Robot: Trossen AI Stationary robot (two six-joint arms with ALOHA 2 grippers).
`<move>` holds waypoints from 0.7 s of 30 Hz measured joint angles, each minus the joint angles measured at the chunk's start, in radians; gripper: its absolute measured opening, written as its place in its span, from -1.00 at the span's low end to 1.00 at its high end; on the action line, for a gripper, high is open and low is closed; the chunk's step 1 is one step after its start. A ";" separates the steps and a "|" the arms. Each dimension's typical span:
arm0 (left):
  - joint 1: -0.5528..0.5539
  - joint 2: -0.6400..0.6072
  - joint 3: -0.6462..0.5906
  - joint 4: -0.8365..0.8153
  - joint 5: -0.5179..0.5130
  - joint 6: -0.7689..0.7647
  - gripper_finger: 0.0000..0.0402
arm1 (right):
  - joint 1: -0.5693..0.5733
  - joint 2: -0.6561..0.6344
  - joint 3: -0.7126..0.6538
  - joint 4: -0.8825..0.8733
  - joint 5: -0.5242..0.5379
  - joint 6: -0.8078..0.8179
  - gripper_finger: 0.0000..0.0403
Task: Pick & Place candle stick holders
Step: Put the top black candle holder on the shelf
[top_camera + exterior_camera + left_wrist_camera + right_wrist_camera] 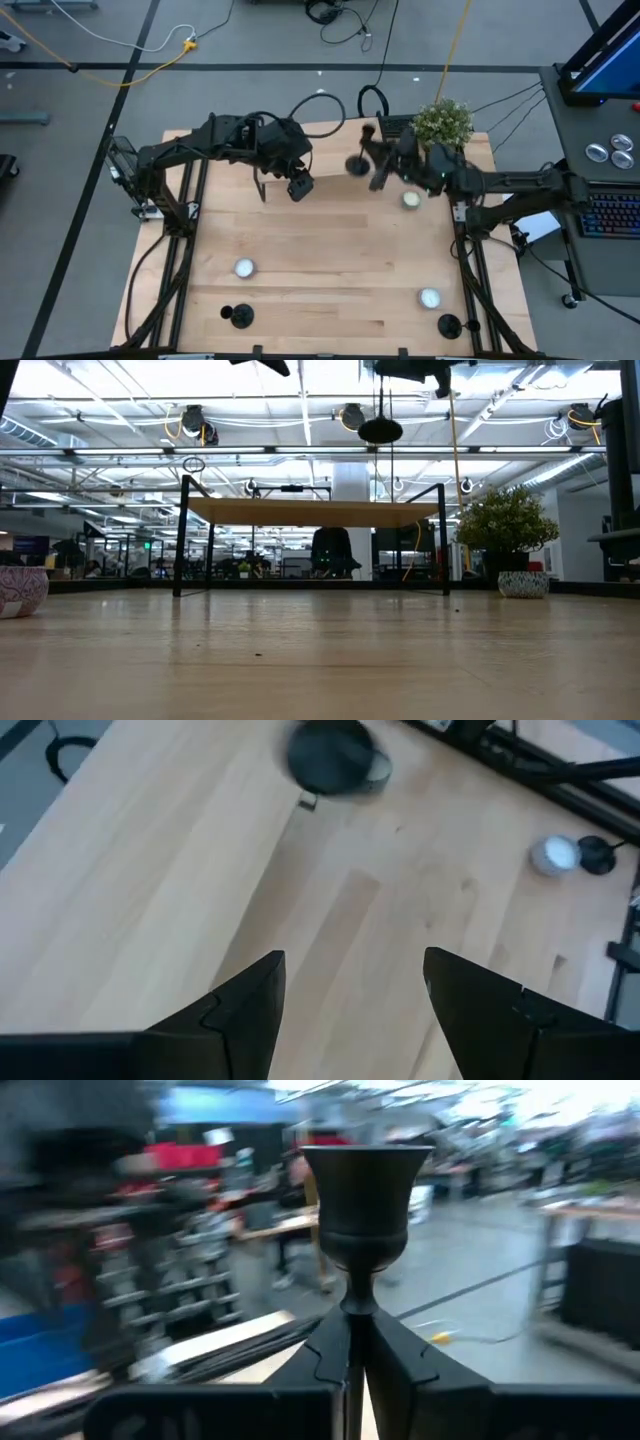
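Candle stick holder (366,1210) is clamped by its stem in the right gripper (357,1345) (raised above the table (330,250)); left gripper (352,1005) is apart.

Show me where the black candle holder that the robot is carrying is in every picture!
High view: the carried candle holder hangs near the table's far edge, by the right tool.
Low view: its round base floats high at the top, above the table.
Left wrist view: its dark base shows blurred at the upper edge.
Right wrist view: its cup top stands centred, its stem pinched between the fingers.
Shared landmark: the potted plant, also in the low view.
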 joint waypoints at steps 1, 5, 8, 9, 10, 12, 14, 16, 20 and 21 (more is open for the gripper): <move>-0.002 0.002 -0.008 0.006 0.000 -0.002 0.22 | -0.035 0.007 0.000 0.020 -0.001 -0.005 -0.96; -0.002 0.008 -0.039 0.008 0.000 -0.023 0.22 | -0.172 0.050 0.000 0.041 -0.064 -0.010 -0.96; -0.002 0.003 -0.051 0.015 0.000 -0.028 0.22 | -0.259 0.092 0.000 0.086 -0.126 -0.014 -0.96; -0.002 0.003 -0.058 0.025 0.000 -0.032 0.22 | -0.283 0.105 0.000 0.100 -0.143 -0.012 -0.96; -0.002 0.004 -0.066 0.039 0.000 -0.039 0.22 | -0.307 0.116 0.000 0.101 -0.158 -0.008 -0.96; -0.002 0.006 -0.075 0.054 0.000 -0.053 0.22 | -0.343 0.141 0.000 0.100 -0.163 -0.003 -0.96; -0.002 0.005 -0.078 0.054 0.000 -0.055 0.22 | -0.370 0.165 0.000 0.096 -0.183 -0.011 -0.96; -0.002 0.005 -0.083 0.056 0.000 -0.053 0.22 | -0.391 0.181 0.000 0.099 -0.189 -0.013 -0.96; -0.002 0.005 -0.111 0.081 0.000 -0.043 0.22 | -0.415 0.208 0.000 0.099 -0.189 -0.025 -0.96; -0.002 0.005 -0.118 0.091 0.000 -0.034 0.22 | -0.420 0.211 0.000 0.097 -0.188 -0.028 -0.96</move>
